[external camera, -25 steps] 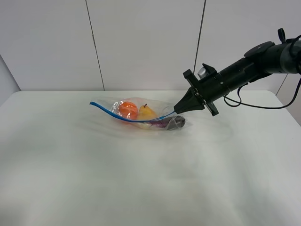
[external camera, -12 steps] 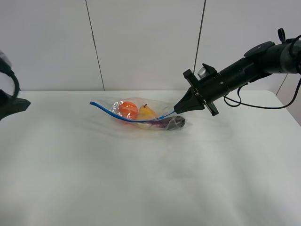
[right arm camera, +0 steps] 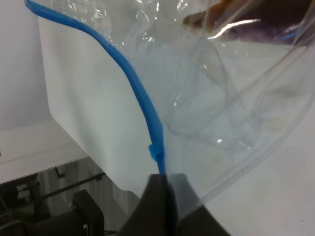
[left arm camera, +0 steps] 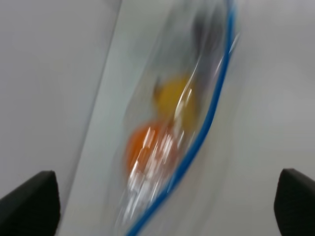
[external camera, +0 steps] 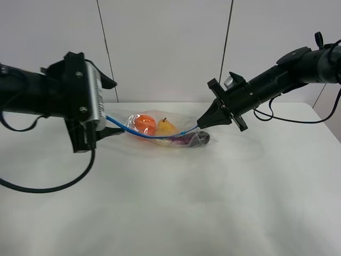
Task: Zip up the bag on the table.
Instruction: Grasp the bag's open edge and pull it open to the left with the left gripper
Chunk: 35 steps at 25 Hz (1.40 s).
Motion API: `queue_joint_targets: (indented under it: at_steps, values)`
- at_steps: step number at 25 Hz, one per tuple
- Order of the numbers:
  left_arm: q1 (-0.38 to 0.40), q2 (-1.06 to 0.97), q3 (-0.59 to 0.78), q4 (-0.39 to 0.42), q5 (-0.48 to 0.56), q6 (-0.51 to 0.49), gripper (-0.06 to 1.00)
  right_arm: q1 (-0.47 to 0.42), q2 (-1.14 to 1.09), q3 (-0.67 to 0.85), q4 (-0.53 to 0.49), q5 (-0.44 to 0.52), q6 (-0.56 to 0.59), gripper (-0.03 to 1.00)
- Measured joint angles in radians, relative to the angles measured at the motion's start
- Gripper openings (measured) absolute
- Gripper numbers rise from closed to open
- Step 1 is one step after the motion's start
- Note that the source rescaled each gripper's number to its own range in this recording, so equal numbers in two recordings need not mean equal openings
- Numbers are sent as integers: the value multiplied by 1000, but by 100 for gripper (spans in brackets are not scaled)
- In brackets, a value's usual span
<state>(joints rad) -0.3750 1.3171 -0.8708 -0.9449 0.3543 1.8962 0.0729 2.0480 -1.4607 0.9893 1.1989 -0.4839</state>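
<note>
Bag (external camera: 160, 127) sits on desk (external camera: 170, 213), blue zip strip (external camera: 139, 133) on its near edge. R pincer (external camera: 201, 126) is clamped on the strip end by the dark item (external camera: 200, 140). L pincer (external camera: 111, 131) gapes wide at the opp. end. Best approach, imo: center L's pads on the strip, pinch firmly, R holding it taut, then slide toward R.

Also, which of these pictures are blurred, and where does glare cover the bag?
Left wrist view: blurred, the bag smeared, white glare streaks over the orange fruit. Right wrist view: sharp on the blue zipper strip, small highlights on the plastic. Exterior high view: sharp, evenly lit, faint shadows.
</note>
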Motion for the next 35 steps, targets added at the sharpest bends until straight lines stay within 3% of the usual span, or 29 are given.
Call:
queue_joint_targets:
  at_steps: [5,9,12,15,22,35]
  values:
    - [-144,128,-11,-349,-90,259,100,0,0,0,0,-1,0,0]
    - [-208,241,-47,-603,-108,480,100,0,0,0,0,-1,0,0]
    - [-225,326,-97,-739,-100,628,100,0,0,0,0,-1,0,0]
    - [-227,407,-150,-768,-77,716,100,0,0,0,0,-1,0,0]
    - [-227,554,-217,-777,-69,757,98,0,0,0,0,-2,0,0]
    - [-226,625,-271,-787,-86,814,39,0,0,0,-7,-1,0,0]
